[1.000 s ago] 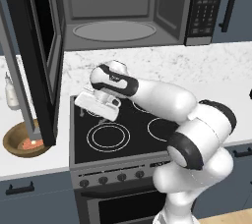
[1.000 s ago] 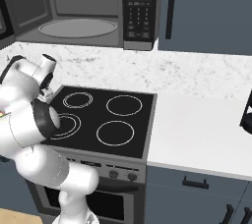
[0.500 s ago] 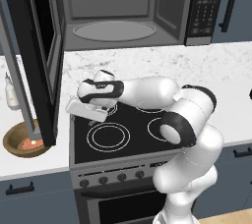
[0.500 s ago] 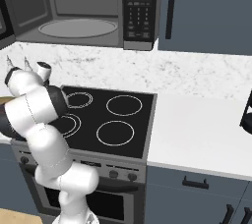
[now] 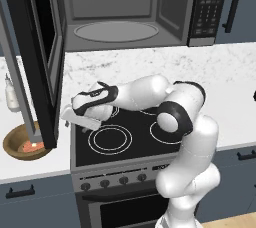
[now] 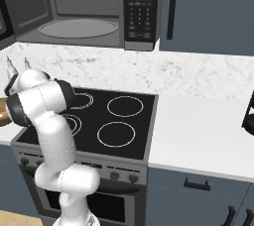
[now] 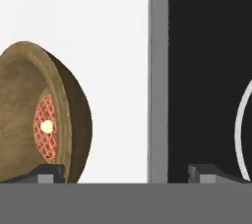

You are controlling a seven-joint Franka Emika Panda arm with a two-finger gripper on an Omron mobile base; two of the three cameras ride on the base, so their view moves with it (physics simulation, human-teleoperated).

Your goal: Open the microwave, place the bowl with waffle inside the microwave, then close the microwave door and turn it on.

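Overhead, in the left base view, the microwave [image 5: 125, 14] stood open above the stove [image 5: 130, 132], its grey cavity and glass turntable [image 5: 116, 31] exposed, while the microwave door [image 5: 42, 57] swung out to the left and hung over the white tabletop [image 5: 30, 164]. The bowl with waffle [image 5: 22, 143] sat on that tabletop left of the stove, partly behind the door's lower edge, with a small bottle [image 5: 11, 94] farther back. The white arm reached left across the burners, its tool [image 5: 70, 118] low at the stove's left edge, near the bowl but apart from it.

From the right base view, the microwave [image 6: 82, 9] showed its dark button panel [image 6: 140, 4] at right, and the arm folded over the stove [image 6: 106, 121].

Through the hand view, the tool [image 7: 125, 174] was spread wide and held nothing; the wooden bowl [image 7: 37, 115] lay at left on the tabletop [image 7: 98, 46], the waffle [image 7: 45, 127] inside it, the stove's edge [image 7: 157, 70] at right.
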